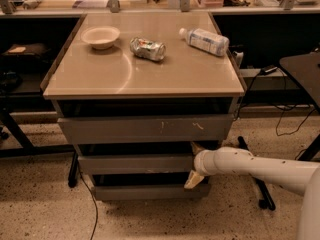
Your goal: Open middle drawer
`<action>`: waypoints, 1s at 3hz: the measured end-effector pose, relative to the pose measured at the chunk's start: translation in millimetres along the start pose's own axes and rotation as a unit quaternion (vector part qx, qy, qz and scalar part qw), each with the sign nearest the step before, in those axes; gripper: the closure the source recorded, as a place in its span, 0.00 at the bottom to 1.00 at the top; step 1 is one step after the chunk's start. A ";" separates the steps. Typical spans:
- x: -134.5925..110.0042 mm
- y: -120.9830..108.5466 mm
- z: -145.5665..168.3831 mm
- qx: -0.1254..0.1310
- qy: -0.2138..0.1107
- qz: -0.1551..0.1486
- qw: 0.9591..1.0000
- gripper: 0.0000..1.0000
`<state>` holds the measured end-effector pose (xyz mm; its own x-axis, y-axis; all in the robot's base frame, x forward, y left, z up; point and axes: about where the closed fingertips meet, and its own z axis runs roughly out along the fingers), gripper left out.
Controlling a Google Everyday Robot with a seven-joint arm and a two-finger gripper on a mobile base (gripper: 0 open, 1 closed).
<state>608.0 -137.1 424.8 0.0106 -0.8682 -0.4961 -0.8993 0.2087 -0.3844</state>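
The cabinet has three grey drawer fronts. The middle drawer [135,164] is the plain mid-sized front, below the wider scratched top front [145,129] and above the smallest bottom front [150,192]. My gripper [195,163], on a white arm coming in from the right, is at the middle drawer's right end. Its fingers are spread, one fingertip [197,147] above the front's top edge and the other [193,180] below its bottom edge. I cannot tell whether they touch the front. The gripper holds nothing else.
On the cabinet top stand a white bowl [100,36], a crushed can [147,49] and a lying plastic bottle [205,40]. Cables run over the speckled floor at left and right. A dark table [302,71] and a chair base [260,194] stand to the right.
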 end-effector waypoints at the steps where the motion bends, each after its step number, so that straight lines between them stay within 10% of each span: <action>1: 22.1 -27.1 22.0 0.029 0.018 -0.011 0.999 0.00; 3: 13.5 -21.9 18.2 0.010 0.001 -0.026 1.000 0.00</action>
<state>635.8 -145.2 412.4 0.0567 -0.8789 -0.4736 -0.8886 0.1718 -0.4252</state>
